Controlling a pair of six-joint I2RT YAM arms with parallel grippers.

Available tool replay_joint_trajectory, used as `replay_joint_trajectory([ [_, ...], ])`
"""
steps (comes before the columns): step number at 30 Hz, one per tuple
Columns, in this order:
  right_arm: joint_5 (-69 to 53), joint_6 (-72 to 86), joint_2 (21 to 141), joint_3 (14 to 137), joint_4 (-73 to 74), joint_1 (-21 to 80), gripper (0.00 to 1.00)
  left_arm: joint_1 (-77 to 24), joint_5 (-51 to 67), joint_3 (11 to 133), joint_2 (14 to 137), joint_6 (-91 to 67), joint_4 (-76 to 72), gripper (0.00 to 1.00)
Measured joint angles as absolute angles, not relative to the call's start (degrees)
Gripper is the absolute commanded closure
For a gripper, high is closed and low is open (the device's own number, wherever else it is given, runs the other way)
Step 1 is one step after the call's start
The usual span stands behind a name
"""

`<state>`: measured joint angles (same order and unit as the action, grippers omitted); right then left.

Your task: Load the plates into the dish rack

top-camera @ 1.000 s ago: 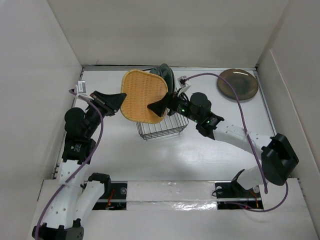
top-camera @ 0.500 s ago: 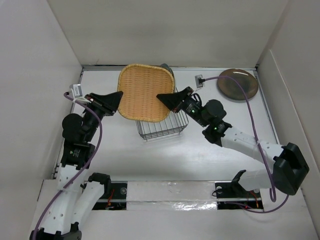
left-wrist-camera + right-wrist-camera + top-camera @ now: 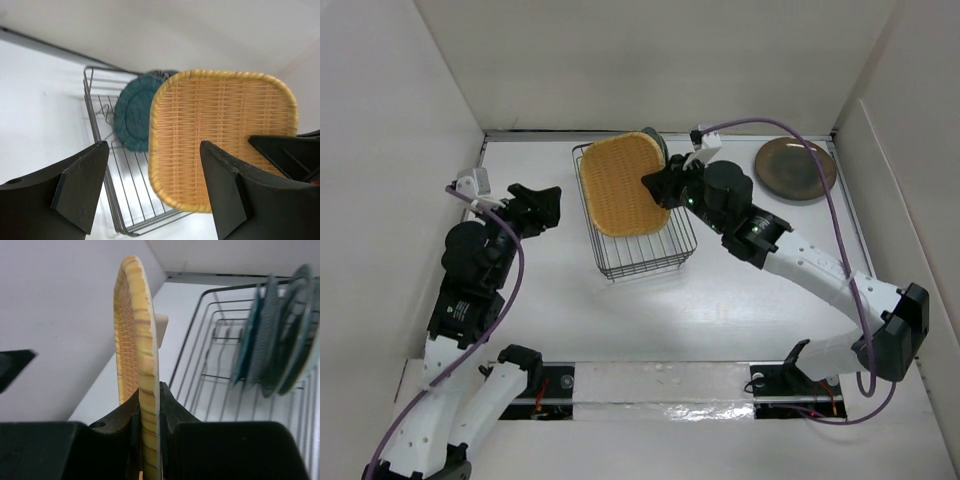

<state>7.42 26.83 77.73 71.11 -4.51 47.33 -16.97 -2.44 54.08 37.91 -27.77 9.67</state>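
Over the black wire dish rack (image 3: 642, 258), the right end effector (image 3: 653, 189) clamps the orange rounded-square woven plate (image 3: 618, 185) by its rim; the left end effector (image 3: 550, 200) hangs released nearby.

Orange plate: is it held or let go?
Held: the right gripper pinches the orange plate by its rim; the left gripper stands open, apart.

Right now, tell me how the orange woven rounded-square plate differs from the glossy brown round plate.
The orange woven rounded-square plate is held face up, pinched by the right gripper over the black wire dish rack; the glossy brown round plate lies flat on the table, untouched. The orange one looks woven and matte, the brown one smooth and shiny. Neither yet stands free in the rack.
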Motion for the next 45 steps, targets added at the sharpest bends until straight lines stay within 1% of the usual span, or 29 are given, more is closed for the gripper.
replay_joint_trajectory([
  [3,12.3,23.6,80.1,77.8,4.0,47.4,1.00,-18.7,-5.0,54.4,35.8,-26.3,8.9,0.38],
  [5,15.0,22.0,83.8,84.8,7.9,47.3,1.00,-20.3,-4.9,53.9,34.6,-25.5,7.7,0.40],
  [6,16.5,21.1,85.7,87.9,9.9,47.4,1.00,-21.0,-4.5,53.1,34.5,-25.3,6.8,0.42],
  [7,18.7,20.3,88.1,91.6,12.2,47.4,1.00,-21.7,-4.1,52.0,34.5,-25.0,6.1,0.54],
  [8,21.0,19.4,90.4,95.0,14.2,47.5,1.00,-22.3,-3.6,50.9,34.9,-24.7,6.0,0.61],
  [9,23.2,18.7,92.8,98.1,16.1,47.7,1.00,-22.9,-3.4,49.7,35.5,-24.4,6.2,0.65],
  [10,25.3,18.0,95.1,101.0,18.0,47.8,1.00,-23.5,-3.1,48.7,36.2,-23.9,6.6,0.75],
  [11,27.1,17.5,97.4,103.7,20.0,48.0,1.00,-24.2,-3.1,47.7,36.9,-23.5,7.0,0.80],
  [13,30.0,16.7,102.0,108.5,24.0,48.1,1.00,-25.7,-3.1,46.3,37.9,-22.7,7.8,0.87],
  [20,36.0,14.9,116.5,122.3,35.2,48.1,1.00,-31.1,-5.7,45.0,37.0,-20.5,9.3,0.88],
  [29,36.0,14.2,127.0,133.7,40.1,47.6,1.00,-35.7,-10.8,45.0,35.2,-19.3,9.3,0.86],
  [45,32.8,14.3,135.0,139.5,38.6,45.6,1.00,-37.2,-13.0,45.0,36.4,-19.1,9.3,0.86],
])
